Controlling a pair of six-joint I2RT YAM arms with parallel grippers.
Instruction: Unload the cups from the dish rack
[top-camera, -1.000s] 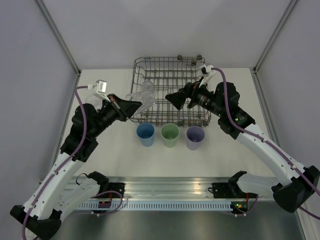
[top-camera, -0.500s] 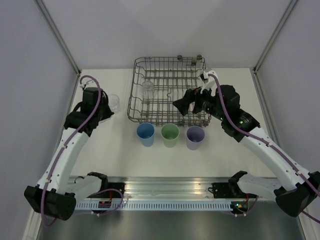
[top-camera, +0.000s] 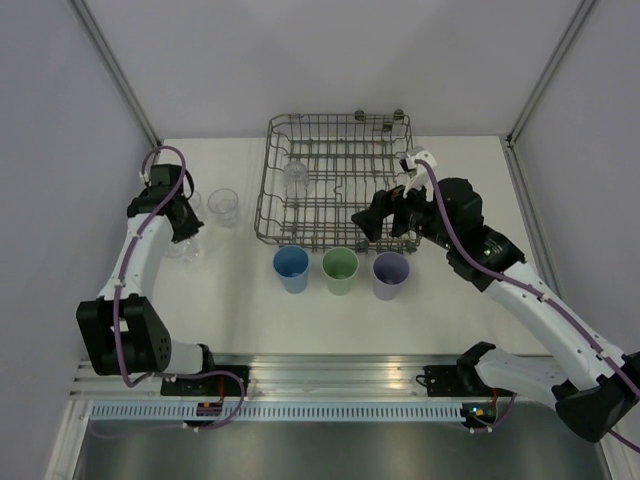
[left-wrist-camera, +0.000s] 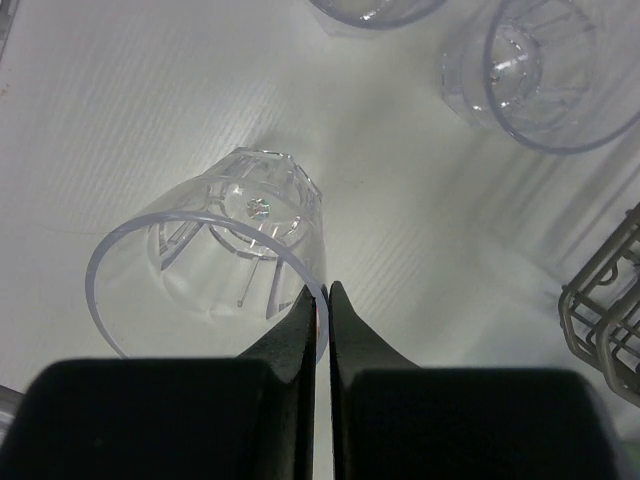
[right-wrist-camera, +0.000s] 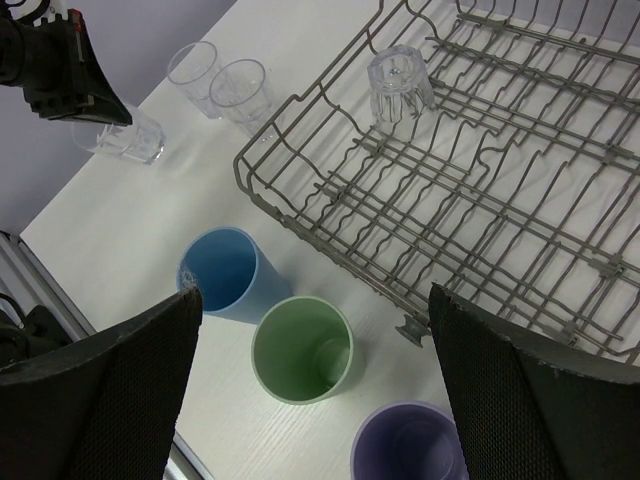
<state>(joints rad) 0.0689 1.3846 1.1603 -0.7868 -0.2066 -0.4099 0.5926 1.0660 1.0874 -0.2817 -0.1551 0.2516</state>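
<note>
In the left wrist view my left gripper (left-wrist-camera: 322, 297) is shut on the rim of a clear glass (left-wrist-camera: 215, 245), low over the table's left side; from above that gripper (top-camera: 183, 232) and glass (top-camera: 186, 247) sit left of the dish rack (top-camera: 340, 122). Two more clear glasses (top-camera: 224, 206) (top-camera: 192, 201) stand just behind it. One clear glass (top-camera: 295, 176) stands upside down in the rack. The blue (top-camera: 291, 267), green (top-camera: 340, 269) and purple (top-camera: 390, 274) cups stand upright in front of the rack. My right gripper (top-camera: 376, 218) hangs open over the rack's front edge, empty.
The right wrist view looks down on the rack's wire rim (right-wrist-camera: 300, 212), the green cup (right-wrist-camera: 302, 348) between my fingers far below, and the blue cup (right-wrist-camera: 222, 272). A metal rail (top-camera: 330, 375) runs along the near table edge. Enclosure walls stand close on both sides.
My left arm swung from the rack out to the far left, carrying a clear glass down beside the two others. My right gripper drew back toward the rack's front edge, still open.
</note>
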